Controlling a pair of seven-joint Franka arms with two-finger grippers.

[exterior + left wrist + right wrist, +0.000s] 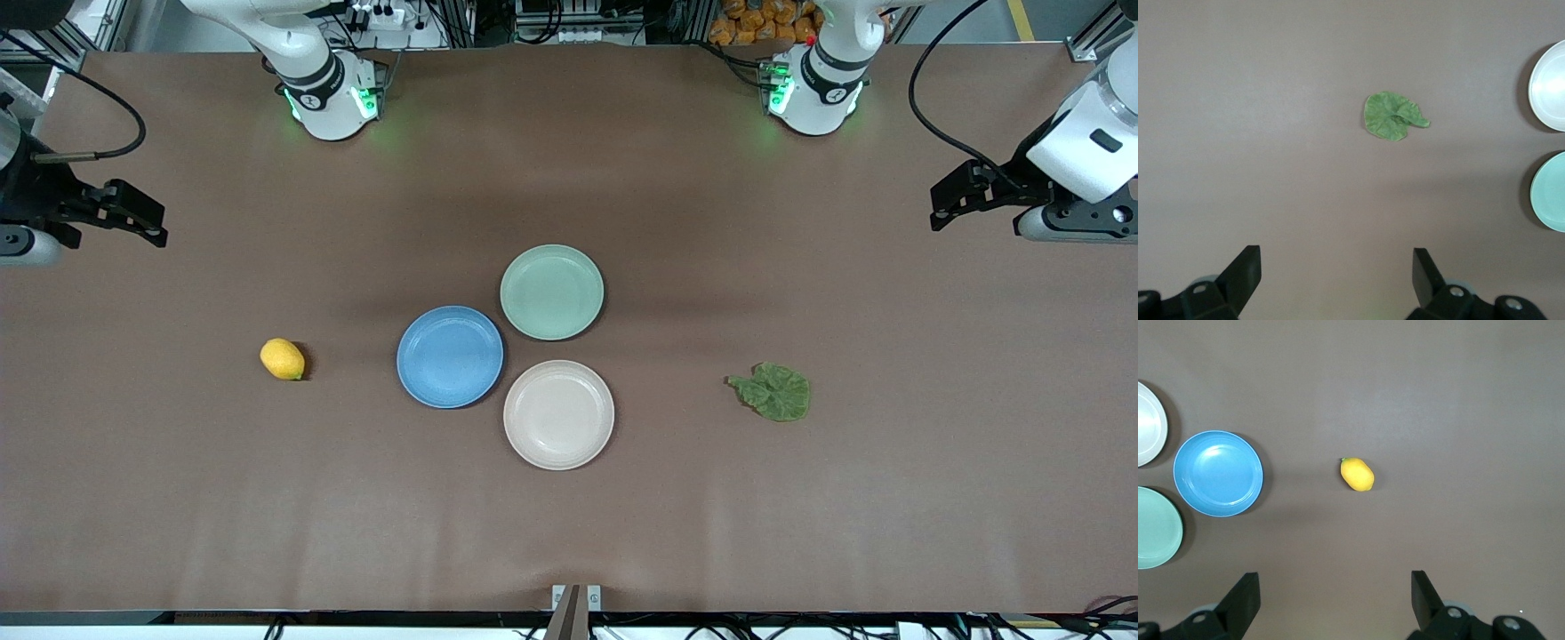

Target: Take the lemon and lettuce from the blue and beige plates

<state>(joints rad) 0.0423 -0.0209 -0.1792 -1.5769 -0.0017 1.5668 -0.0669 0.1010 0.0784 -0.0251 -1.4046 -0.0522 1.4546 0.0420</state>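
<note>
Now my left end effector [1336, 277] hangs with fingers apart over the worktop [800, 516] at its own end, my right end effector [1335, 600] likewise. Lemon [282, 359] and lettuce [773, 391] lie on the worktop, well apart from the blue plate [450, 356] and beige plate [558, 414].

Even, soft overhead light; faint shadows

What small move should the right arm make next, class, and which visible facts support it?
Probably bring the right gripper down over the lemon. Its fingers are open and empty, up at the right arm's end of the table, and the lemon lies on the bare table beside the blue plate, not on it. The left gripper waits, open, off to the side of the lettuce.
</note>
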